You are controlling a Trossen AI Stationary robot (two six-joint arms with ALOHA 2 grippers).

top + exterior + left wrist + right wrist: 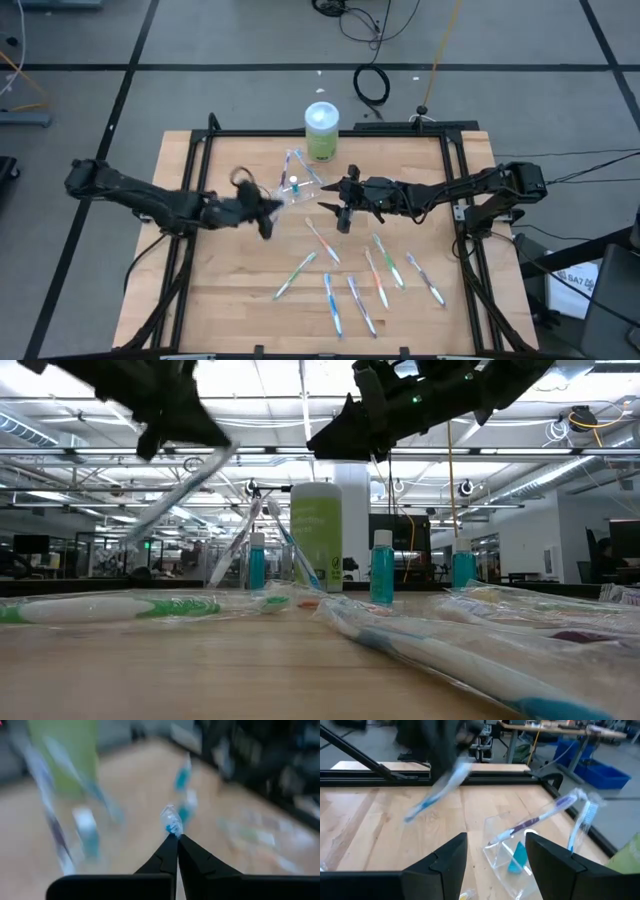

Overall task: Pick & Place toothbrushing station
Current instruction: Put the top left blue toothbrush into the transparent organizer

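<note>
Left gripper (268,208): over the table's middle left, just beside the clear cup; the left wrist view shows its fingers (170,854) clenched together on a wrapped toothbrush (172,821), blue at the tip.
Held toothbrush: in the low view it slants down from the left gripper (185,435), clear of the table; in the right wrist view it shows as a blurred blue and white streak (437,792).
Right gripper (343,207): over the table's middle, just right of the cup, its fingers (445,857) spread apart with nothing between them.
Clear cup (290,188): on the far half of the table, between the two grippers and just near of the green container; it appears tilted or lying over in the right wrist view (512,847), with two toothbrushes poking out, one purple (540,817), one blue (580,822), and a teal piece inside.
Loose toothbrushes (330,300): about eight, scattered across the near half of the table, each in a clear wrapper.
White-capped teal bottles: three upright in the low view, in a row with the green container.
Green container (321,132): upright with a pale lid, at the far edge of the table.
Table (220,300): pale wood, with a dark frame round it.
</note>
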